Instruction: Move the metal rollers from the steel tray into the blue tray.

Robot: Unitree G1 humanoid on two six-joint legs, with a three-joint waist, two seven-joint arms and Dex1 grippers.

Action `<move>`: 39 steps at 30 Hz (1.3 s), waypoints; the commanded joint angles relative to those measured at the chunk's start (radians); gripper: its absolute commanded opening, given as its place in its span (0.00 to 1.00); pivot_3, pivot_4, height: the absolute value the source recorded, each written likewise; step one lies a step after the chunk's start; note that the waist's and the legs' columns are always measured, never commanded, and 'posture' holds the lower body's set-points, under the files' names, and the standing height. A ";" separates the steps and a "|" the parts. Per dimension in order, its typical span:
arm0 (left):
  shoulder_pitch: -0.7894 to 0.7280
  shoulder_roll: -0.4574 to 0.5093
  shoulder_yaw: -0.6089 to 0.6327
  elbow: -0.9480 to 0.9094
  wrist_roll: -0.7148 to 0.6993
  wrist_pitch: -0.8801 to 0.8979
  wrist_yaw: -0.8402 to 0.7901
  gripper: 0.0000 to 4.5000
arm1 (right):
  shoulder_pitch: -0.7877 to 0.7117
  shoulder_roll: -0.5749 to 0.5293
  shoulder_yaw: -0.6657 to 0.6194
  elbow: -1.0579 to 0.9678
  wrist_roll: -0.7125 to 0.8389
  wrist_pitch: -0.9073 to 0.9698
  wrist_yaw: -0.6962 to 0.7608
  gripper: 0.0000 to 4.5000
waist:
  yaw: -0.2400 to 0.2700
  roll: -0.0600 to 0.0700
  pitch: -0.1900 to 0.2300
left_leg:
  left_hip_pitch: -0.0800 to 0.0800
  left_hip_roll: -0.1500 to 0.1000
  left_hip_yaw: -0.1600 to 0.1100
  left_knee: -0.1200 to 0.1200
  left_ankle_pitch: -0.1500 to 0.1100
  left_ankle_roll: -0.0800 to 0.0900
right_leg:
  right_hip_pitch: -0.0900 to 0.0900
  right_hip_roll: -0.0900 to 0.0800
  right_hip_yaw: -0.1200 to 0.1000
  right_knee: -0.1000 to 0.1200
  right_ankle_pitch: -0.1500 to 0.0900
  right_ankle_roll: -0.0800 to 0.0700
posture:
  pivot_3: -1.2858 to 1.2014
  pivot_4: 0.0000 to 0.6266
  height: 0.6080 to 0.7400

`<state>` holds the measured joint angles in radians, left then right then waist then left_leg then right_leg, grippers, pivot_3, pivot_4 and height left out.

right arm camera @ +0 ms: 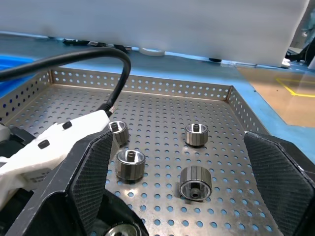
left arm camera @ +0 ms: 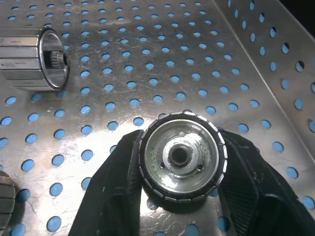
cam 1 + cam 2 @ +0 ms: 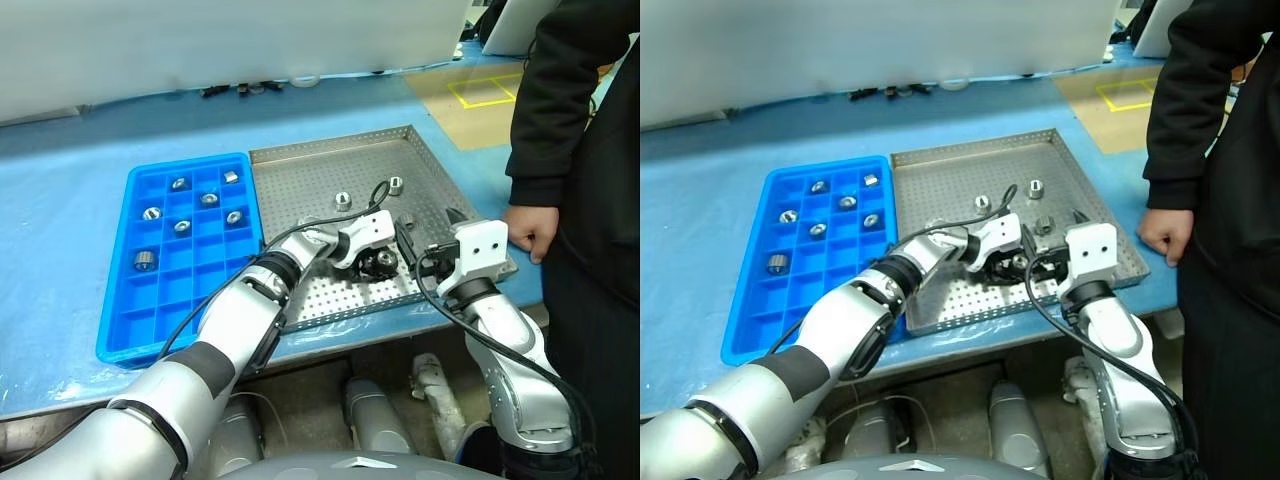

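On the steel tray [image 3: 330,170], the left claw [image 2: 179,164] clamps a metal roller [image 2: 181,156] — right claw [image 1: 187,189] spread wide, holding nothing.

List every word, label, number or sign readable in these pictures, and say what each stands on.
No readable text anywhere.
Metal roller lying on its side in the steel tray: faint marks along its flank, too blurred to read.
Yellow lines taped on the floor: a marking, no letters.
Blue tray: no label to be seen.
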<state>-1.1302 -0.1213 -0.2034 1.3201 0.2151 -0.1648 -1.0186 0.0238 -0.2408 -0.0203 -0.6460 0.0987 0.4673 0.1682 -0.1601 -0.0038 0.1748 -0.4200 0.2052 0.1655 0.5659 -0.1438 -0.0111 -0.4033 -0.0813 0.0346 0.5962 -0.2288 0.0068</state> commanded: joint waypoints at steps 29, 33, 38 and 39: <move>0.527 0.597 0.385 -1.240 -0.475 0.585 -0.095 0.40 | -0.478 -0.003 0.135 0.455 0.114 -0.152 0.380 1.00 | 0.182 0.003 0.002 | 0.000 0.004 -0.001 -0.007 0.004 -0.002 | -0.005 -0.001 -0.008 0.010 -0.003 -0.005 | 0.56 0.24 1.00; 0.789 0.675 0.491 -1.491 -0.522 0.677 0.005 0.40 | -0.558 0.032 0.173 0.573 0.124 -0.207 0.460 1.00 | 0.259 0.002 0.003 | -0.002 0.004 -0.004 -0.010 0.004 -0.009 | -0.006 -0.002 -0.012 0.010 -0.005 -0.007 | 0.61 0.24 1.00; 1.027 0.702 0.626 -1.672 -0.593 0.727 0.098 0.40 | -0.618 0.076 0.201 0.656 0.135 -0.245 0.530 1.00 | 0.300 0.002 0.003 | -0.002 0.003 -0.005 -0.014 0.007 -0.014 | -0.005 -0.006 -0.017 0.011 -0.007 -0.005 | 0.64 0.24 1.00; 1.068 0.697 0.637 -1.689 -0.599 0.728 0.116 0.40 | -0.626 0.084 0.206 0.669 0.135 -0.251 0.542 1.00 | 0.310 0.002 0.003 | -0.002 0.003 -0.005 -0.016 0.008 -0.016 | -0.005 -0.007 -0.017 0.011 -0.007 -0.005 | 0.65 0.24 1.00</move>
<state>-0.0909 0.5692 0.3923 -0.2962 -0.3536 0.5598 -0.9337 -0.5788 -0.1681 0.1756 0.0275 0.2059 0.2468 0.6855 0.1502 -0.0016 0.1773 -0.4208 0.2078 0.1608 0.5467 -0.1347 -0.0285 -0.4082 -0.0883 0.0173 0.6073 -0.2366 0.0033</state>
